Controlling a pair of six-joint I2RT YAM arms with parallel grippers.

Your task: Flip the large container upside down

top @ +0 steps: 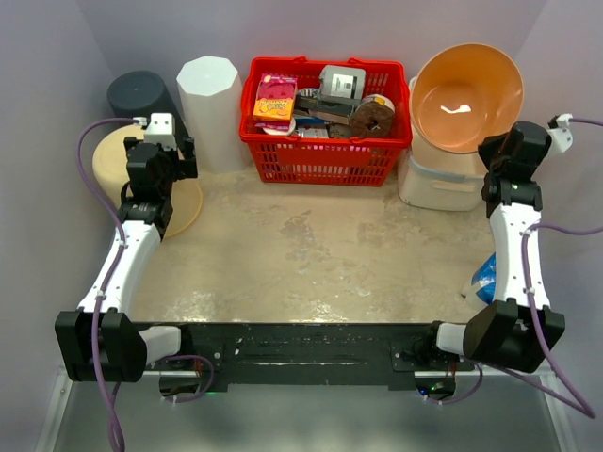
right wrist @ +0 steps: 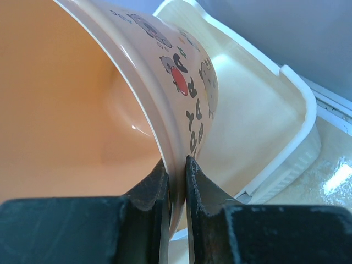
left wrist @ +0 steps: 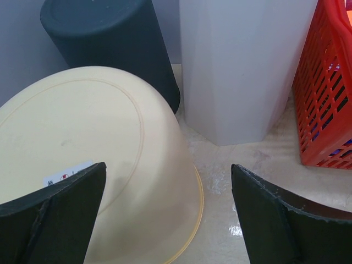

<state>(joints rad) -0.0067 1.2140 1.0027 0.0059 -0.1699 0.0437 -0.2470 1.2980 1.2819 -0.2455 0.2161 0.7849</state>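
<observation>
Several printed letters (right wrist: pixel 193 118) decorate the orange bowl's (right wrist: pixel 71 110) outer wall.

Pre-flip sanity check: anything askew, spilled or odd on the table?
The large orange plastic bowl is tipped steeply, leaning on the white rectangular plastic tub, its rim pinched by the right gripper. The cream plastic basin below the open left gripper sits upside down. No spill visible.
</observation>
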